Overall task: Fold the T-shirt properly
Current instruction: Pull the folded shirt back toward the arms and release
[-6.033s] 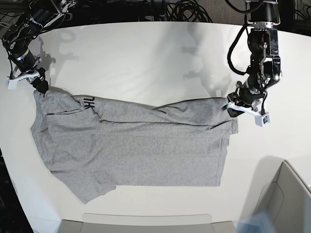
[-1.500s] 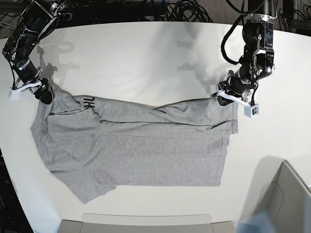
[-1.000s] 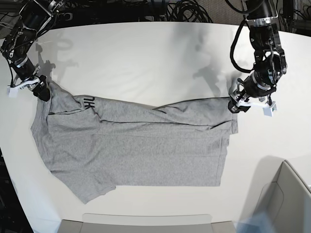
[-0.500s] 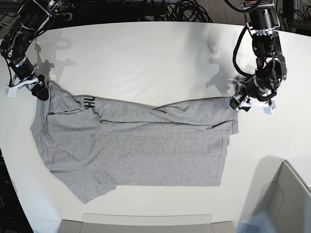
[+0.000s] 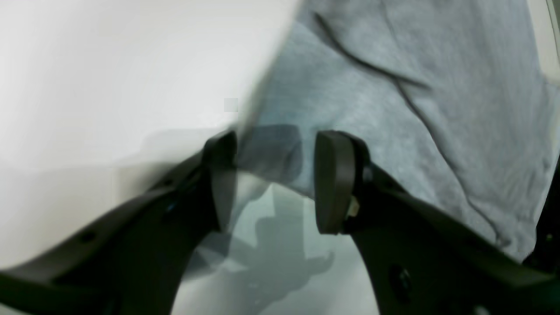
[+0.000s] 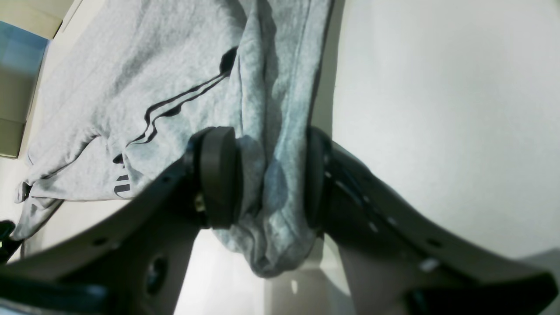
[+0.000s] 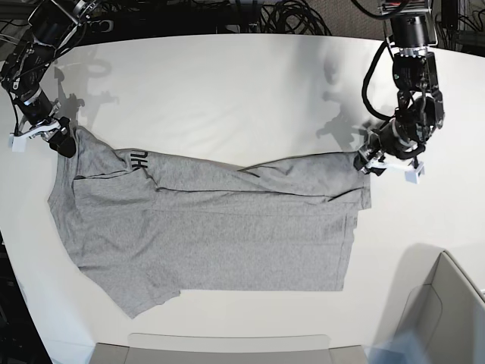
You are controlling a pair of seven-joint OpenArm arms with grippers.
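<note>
The heather-grey T-shirt (image 7: 212, 227) lies spread on the white table (image 7: 227, 91), with its top edge folded down and black lettering (image 7: 138, 158) showing near the left end. My right gripper (image 7: 64, 144) is at the shirt's upper left corner. In the right wrist view it (image 6: 267, 175) is shut on a bunched fold of the shirt (image 6: 131, 65). My left gripper (image 7: 366, 163) is at the shirt's upper right corner. In the left wrist view its fingers (image 5: 334, 183) stand apart with the shirt's (image 5: 437, 87) edge between them.
A grey bin (image 7: 447, 311) stands at the lower right corner. A flat grey tray (image 7: 227, 349) lies along the front edge. Dark cables (image 7: 288, 19) run behind the table's far edge.
My left gripper has shifted slightly at the shirt's upper right corner. My right gripper has stayed on the left corner.
</note>
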